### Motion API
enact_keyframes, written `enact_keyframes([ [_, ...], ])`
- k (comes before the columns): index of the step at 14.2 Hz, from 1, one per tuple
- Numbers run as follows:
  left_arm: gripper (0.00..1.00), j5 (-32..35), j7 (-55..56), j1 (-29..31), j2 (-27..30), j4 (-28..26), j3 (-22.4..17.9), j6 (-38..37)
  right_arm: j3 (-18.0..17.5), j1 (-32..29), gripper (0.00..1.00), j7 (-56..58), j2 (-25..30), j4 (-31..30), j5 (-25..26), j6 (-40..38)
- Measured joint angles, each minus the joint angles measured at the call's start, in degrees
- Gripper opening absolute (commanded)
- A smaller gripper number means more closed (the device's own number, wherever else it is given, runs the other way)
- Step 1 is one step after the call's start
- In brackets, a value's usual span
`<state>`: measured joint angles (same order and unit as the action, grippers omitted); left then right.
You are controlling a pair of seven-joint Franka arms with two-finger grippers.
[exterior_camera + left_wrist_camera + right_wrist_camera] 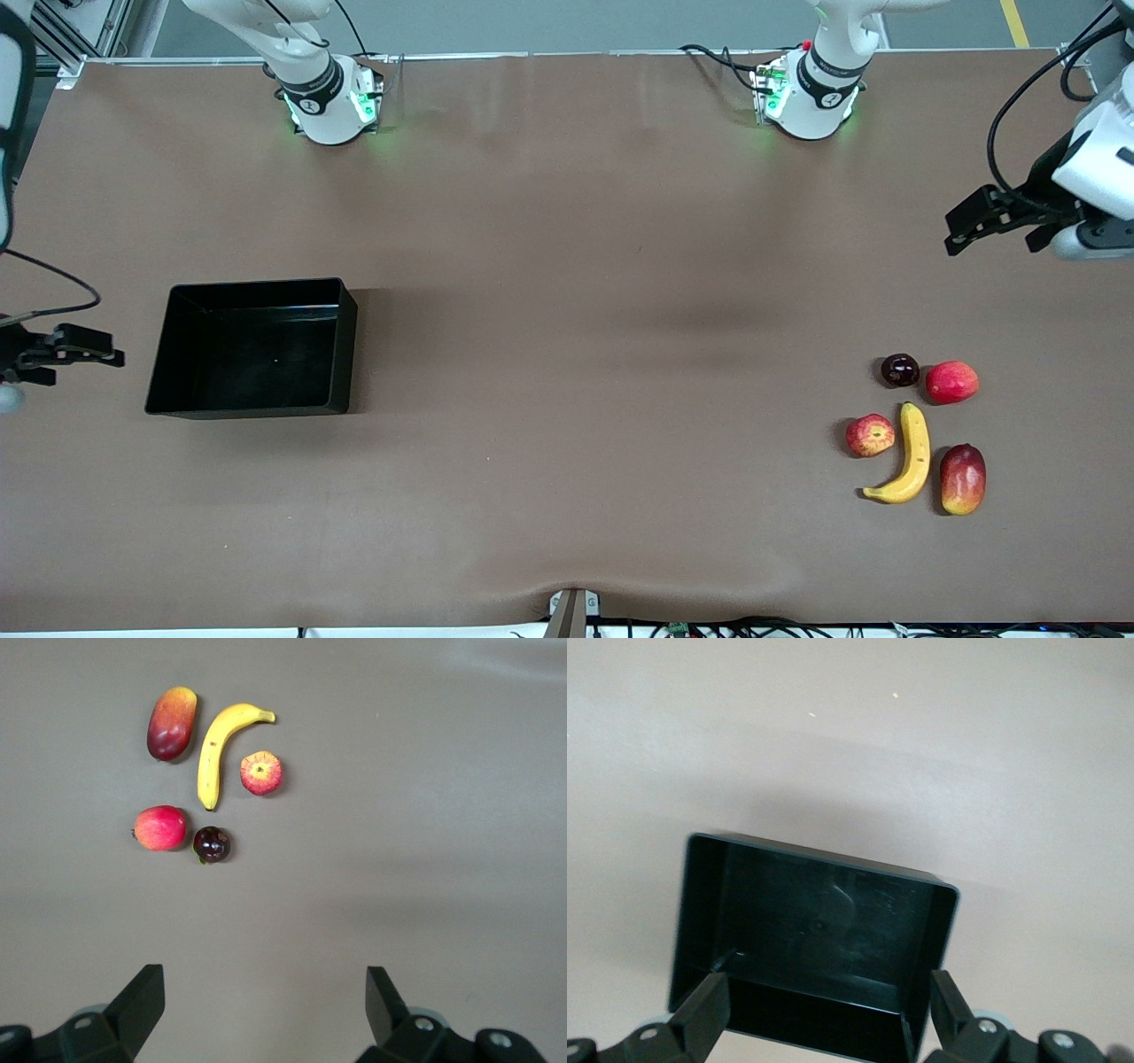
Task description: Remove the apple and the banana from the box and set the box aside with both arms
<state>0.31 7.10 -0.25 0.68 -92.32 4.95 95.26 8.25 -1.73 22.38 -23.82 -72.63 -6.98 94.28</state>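
- The box (252,350), a glossy black tray with nothing in it, sits on the brown surface (567,354) toward the right arm's end.
- The right gripper (84,350) hangs in the air just off the box's outer end, fingers (700,1014) spread wide and holding nothing.
- The fruit lies in a cluster toward the left arm's end, well apart from the box.
- The banana (908,456) lies curved, with the apple (870,435) just beside it on the box's side.
- A red-yellow mango (963,478) lies beside the banana, toward the surface's end.
- A dark plum (900,369) and a round red fruit (951,382) sit side by side, farther from the front camera than the banana.
- The left gripper (992,217) hovers over bare surface near that end, fingers (137,1001) wide apart and empty.
- Nothing stands between the fruit and the box.
- Both arm bases (332,102) stand along the surface's far edge; cables run along the near edge.
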Motion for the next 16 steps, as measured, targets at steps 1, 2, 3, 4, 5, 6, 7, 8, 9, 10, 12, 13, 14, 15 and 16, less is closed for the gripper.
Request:
enact_keyframes([
  [1, 1.00, 0.00, 0.00, 0.01, -0.22, 0.00, -0.01, 0.08, -0.01, 0.96, 1.00, -4.16, 1.00, 0.09, 0.02, -1.39],
  [2, 1.00, 0.00, 0.00, 0.03, -0.25, 0.00, -0.02, 0.08, -0.01, 1.99, 1.00, -8.77, 1.99, 0.11, 0.24, -3.09],
  [3, 1.00, 0.00, 0.01, 0.04, -0.21, 0.00, -0.03, 0.08, -0.02, 3.36, 1.00, -13.55, 2.98, 0.14, 1.12, -4.67],
  [4, 1.00, 0.00, 0.01, 0.04, -0.18, 0.01, -0.03, 0.08, -0.06, 4.73, 1.00, -17.40, 4.00, 0.18, 2.17, -5.96],
  [5, 1.00, 0.00, 0.01, 0.04, -0.15, 0.01, -0.03, 0.08, -0.07, 5.93, 1.00, -20.10, 5.15, 0.20, 2.86, -7.64],
  [6, 1.00, 0.00, 0.01, 0.04, -0.15, 0.02, -0.04, 0.09, -0.08, 6.74, 1.00, -21.62, 6.43, 0.23, 3.17, -9.64],
  [7, 1.00, 0.00, 0.01, 0.05, -0.15, 0.02, -0.04, 0.13, -0.07, 7.07, 1.00, -22.19, 7.87, 0.23, 3.44, -11.36],
  [8, 1.00, 0.00, 0.01, 0.05, -0.15, 0.04, -0.04, 0.16, 0.00, 7.07, 1.00, -22.20, 9.44, 0.20, 3.59, -12.99],
  [9, 1.00, 0.00, 0.01, 0.05, -0.14, 0.06, -0.04, 0.18, 0.18, 7.06, 1.00, -22.20, 11.20, 0.14, 3.97, -14.68],
  [10, 1.00, 0.00, 0.01, 0.05, -0.13, 0.07, -0.04, 0.19, 0.33, 7.05, 1.00, -22.20, 12.91, 0.06, 4.56, -16.23],
  [12, 1.00, 0.00, 0.01, 0.05, -0.08, 0.10, -0.08, 0.20, 0.73, 6.88, 1.00, -22.20, 16.52, -0.40, 5.23, -19.74],
  [13, 1.00, 0.00, 0.00, 0.07, -0.05, 0.12, -0.14, 0.20, 0.94, 6.76, 1.00, -22.20, 18.40, -1.11, 5.29, -20.76],
  [14, 1.00, 0.00, 0.00, 0.08, -0.02, 0.14, -0.20, 0.20, 1.10, 6.69, 1.00, -22.19, 20.21, -2.16, 5.35, -21.14],
  [15, 1.00, 0.00, -0.02, 0.09, 0.02, 0.16, -0.29, 0.20, 1.26, 6.53, 1.00, -22.20, 21.59, -3.21, 5.49, -21.18],
  [16, 1.00, 0.00, -0.02, 0.10, 0.06, 0.18, -0.34, 0.20, 1.35, 5.99, 1.00, -22.04, 22.47, -4.04, 5.59, -21.16],
])
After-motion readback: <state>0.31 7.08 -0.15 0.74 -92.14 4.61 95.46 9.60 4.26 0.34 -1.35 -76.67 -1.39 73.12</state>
